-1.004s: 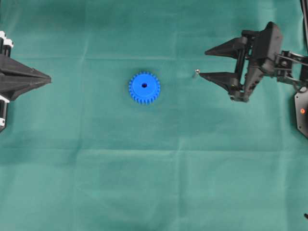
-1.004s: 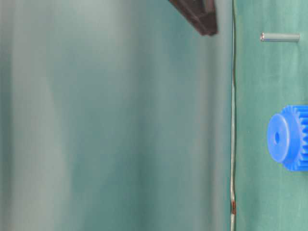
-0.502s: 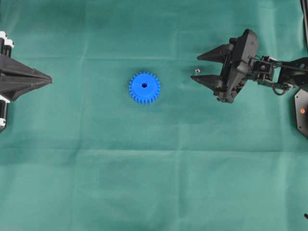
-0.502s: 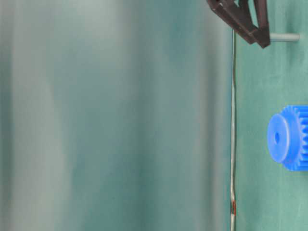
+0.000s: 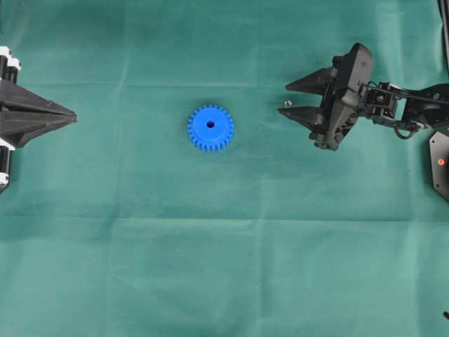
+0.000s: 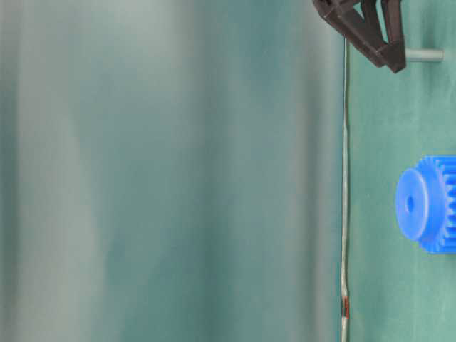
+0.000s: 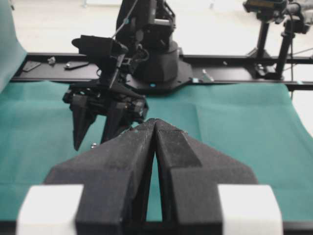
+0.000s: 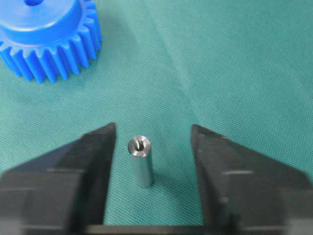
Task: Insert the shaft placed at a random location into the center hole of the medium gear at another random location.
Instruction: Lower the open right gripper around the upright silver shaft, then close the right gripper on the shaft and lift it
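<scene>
Two black fingers [image 8: 100,161] of the right gripper [image 8: 151,147] are set on either side of the shaft [image 8: 141,161], which stands upright on the green cloth [image 8: 234,63] between them; gaps are seen on both sides, so nothing is grasped. The medium gear [image 5: 210,128] lies well beyond the fingertips, its center hole [image 5: 210,124] facing up. The left gripper [image 7: 154,142] is clenched shut on nothing, far from the gear.

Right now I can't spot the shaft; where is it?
In the overhead view the shaft stands upright on the cloth right of the medium gear, between the right gripper's untouching fingers.
</scene>
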